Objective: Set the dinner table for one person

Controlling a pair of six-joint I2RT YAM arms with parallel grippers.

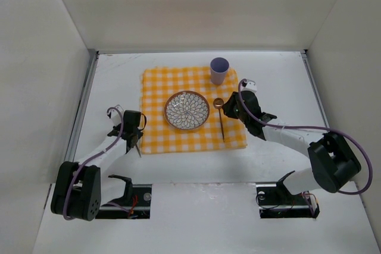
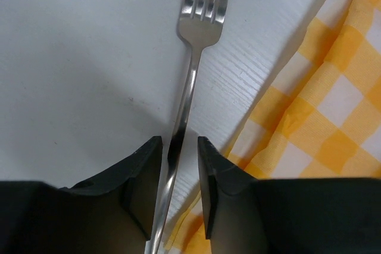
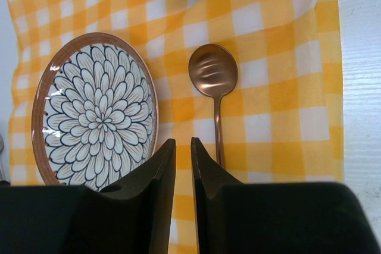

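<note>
Left claw (image 2: 180, 142) straddled the fork (image 2: 201, 16) handle over the white counter (image 2: 71, 57), left of the checked cloth (image 2: 333, 117); clamping could not be determined. Right claw (image 3: 183, 144), nearly together and empty, hovered beside the spoon (image 3: 213, 72).

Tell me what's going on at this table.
A patterned plate, a copper spoon and a purple cup sit on the checked cloth. The left gripper straddles the handle of a fork by the cloth's left edge, over the white table; whether it grips is unclear. The right gripper hovers nearly shut and empty beside the spoon.
</note>
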